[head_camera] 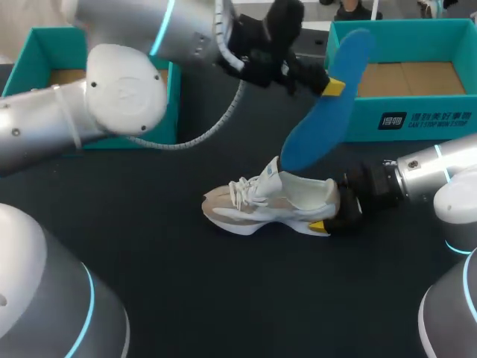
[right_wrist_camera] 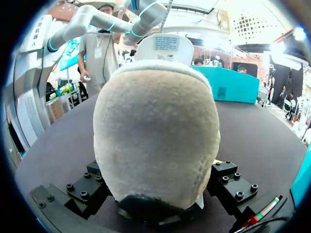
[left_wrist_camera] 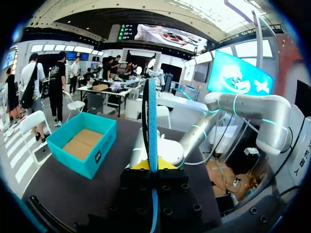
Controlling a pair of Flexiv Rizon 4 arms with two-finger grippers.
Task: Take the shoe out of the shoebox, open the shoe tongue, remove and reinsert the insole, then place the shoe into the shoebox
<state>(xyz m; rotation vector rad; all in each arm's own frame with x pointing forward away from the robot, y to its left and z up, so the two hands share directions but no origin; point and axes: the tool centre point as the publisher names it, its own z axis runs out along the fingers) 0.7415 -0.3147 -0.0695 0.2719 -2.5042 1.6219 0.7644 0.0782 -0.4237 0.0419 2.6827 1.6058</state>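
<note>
A white and beige shoe [head_camera: 268,201] lies on its sole on the dark table, toe pointing left. My right gripper [head_camera: 334,216] holds its heel from both sides; in the right wrist view the beige heel [right_wrist_camera: 155,141] fills the space between the fingers. My left arm reaches across from the left, and its gripper [head_camera: 328,86] is shut on the upper part of the blue insole [head_camera: 317,130]. The insole hangs slanted, its lower end at the shoe's opening. From the left wrist the insole [left_wrist_camera: 152,121] shows edge-on between the yellow tips [left_wrist_camera: 150,165].
An open teal shoebox [head_camera: 417,119] stands at the back right, just behind the insole. A second teal box [head_camera: 45,33] sits at the back left, partly hidden by my left arm. The front of the table is bare dark cloth.
</note>
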